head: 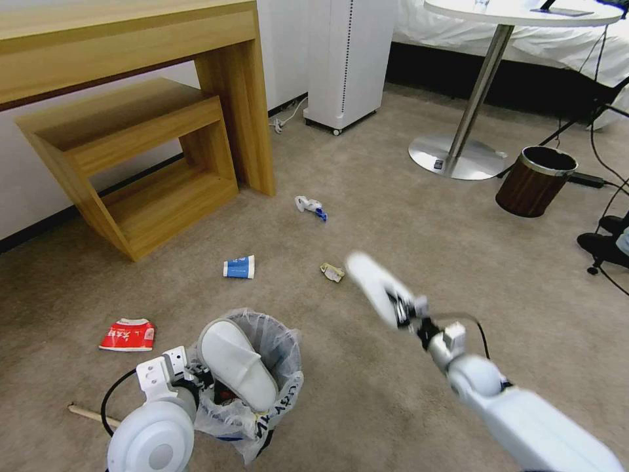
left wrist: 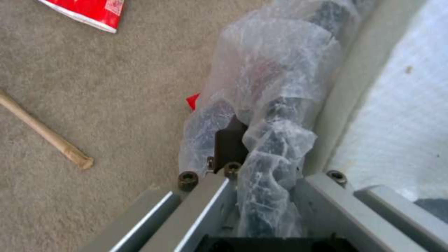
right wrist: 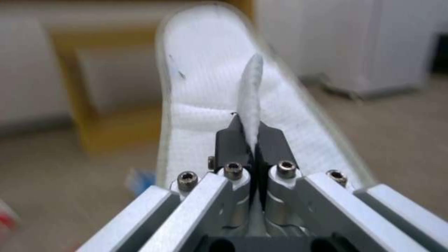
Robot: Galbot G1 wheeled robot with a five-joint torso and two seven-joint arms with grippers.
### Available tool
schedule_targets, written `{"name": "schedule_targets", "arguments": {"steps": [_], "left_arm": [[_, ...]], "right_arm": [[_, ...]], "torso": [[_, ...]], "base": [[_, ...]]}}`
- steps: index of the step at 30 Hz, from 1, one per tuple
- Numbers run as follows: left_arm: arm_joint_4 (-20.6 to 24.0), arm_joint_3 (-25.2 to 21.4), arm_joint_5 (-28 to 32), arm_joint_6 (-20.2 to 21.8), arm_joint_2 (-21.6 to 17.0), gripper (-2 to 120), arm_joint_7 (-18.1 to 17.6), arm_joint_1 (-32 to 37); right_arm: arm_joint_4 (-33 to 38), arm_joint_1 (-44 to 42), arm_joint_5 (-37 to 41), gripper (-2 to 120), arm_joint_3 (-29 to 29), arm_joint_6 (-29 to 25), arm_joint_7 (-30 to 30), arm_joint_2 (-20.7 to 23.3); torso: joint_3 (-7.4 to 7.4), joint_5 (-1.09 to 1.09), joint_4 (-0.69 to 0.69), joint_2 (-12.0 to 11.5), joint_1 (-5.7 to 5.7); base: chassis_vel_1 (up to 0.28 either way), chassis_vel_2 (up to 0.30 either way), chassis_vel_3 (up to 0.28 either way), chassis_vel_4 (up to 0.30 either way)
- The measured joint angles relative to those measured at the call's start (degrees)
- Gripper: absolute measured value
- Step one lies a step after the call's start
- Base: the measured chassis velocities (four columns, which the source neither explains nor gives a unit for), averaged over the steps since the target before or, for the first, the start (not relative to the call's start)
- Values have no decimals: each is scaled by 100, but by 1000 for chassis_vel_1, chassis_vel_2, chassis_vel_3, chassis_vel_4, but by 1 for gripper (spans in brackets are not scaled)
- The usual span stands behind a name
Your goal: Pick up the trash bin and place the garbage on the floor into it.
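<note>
Trash bin [head: 262,387] held above the floor [head: 393,216], low left; left hand [head: 196,380] clamped on its bagged rim. Inside: one white slipper [head: 237,364], toe up, plus something red beneath. Right hand [head: 401,313] pinched shut on second slipper [head: 372,283], held in air right of bin. Red carton [head: 128,335], blue packet [head: 239,267], stick [head: 88,413] lie on carpet.

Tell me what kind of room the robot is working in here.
Probably a hotel room or bedroom: a bed draped in white sheets runs along the back, a light wooden desk with a nested stool stands on the beige carpet, and a round white pedestal table sits nearby.
</note>
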State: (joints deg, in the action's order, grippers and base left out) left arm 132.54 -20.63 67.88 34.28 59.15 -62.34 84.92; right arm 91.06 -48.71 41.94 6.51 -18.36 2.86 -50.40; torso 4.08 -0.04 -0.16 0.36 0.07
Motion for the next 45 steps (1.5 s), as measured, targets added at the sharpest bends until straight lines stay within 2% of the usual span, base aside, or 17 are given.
{"name": "schedule_targets", "arguments": {"steps": [2, 4, 5, 7, 8, 12, 14, 16, 22, 26, 34, 45], "left_arm": [[26, -6, 123, 6, -19, 0, -69, -55], [26, -6, 128, 7, -19, 0, -73, -59], [27, -5, 158, 14, -17, 0, -93, -69], [20, -2, 167, 25, -9, 0, -110, -69], [20, -2, 167, 25, -9, 0, -110, -69], [-16, -48, 197, 28, 22, 0, -131, -76], [-16, -58, 204, 28, 23, 0, -133, -77], [-24, -98, 225, 27, 23, 0, -146, -83], [-64, -157, 254, 21, 5, 0, -166, -81], [-82, -165, 276, 14, -6, 0, -173, -112], [-180, -108, 296, 4, 25, 0, -199, -215], [-233, -68, 285, 3, 58, 0, -218, -260]], "right_arm": [[534, 482, 366, 0, 315, -1, -94, -116], [549, 503, 379, 0, 333, -1, -95, -121], [677, 713, 533, 0, 534, 2, -111, -175], [740, 1206, 735, 0, 1171, 21, -167, -373], [740, 1206, 735, 0, 1171, 21, -167, -373], [418, 1743, 797, 0, 2332, 90, -374, -1065], [355, 1773, 791, 0, 2474, 92, -399, -1200], [141, 1800, 745, 0, 2917, 112, -471, -1720], [-37, 1665, 622, 0, 3336, 139, -552, -2142], [-17, 1558, 590, 0, 3436, 159, -603, -2138], [330, 1116, 368, 0, 3525, 199, -663, -1496], [-80, 1035, 143, 0, 3728, 47, -519, -1478]], "torso": [[-2, 3, 4, 1, -1], [-2, 2, 4, 1, -1], [-1, -3, 4, 0, -1], [-1, 2, 4, 0, -1], [-1, 2, 4, 0, -1], [0, 2, 3, 0, 0], [0, 3, 3, 0, 0], [0, 3, 3, 0, 0], [-1, 2, 4, 0, -1], [0, 3, 3, 0, 0], [-1, 4, 1, 0, -1], [-1, 4, 3, 0, -1]], "base": [[0, 0, 0, 0], [0, 0, 0, 0], [0, 0, 0, 0], [0, 0, 0, 0], [0, 0, 0, 0], [0, 0, 0, 0], [0, 0, 0, 0], [0, 0, 0, 0], [0, 0, 0, 0], [0, 0, 0, 0], [0, 0, 0, 0], [0, 0, 0, 0]]}}
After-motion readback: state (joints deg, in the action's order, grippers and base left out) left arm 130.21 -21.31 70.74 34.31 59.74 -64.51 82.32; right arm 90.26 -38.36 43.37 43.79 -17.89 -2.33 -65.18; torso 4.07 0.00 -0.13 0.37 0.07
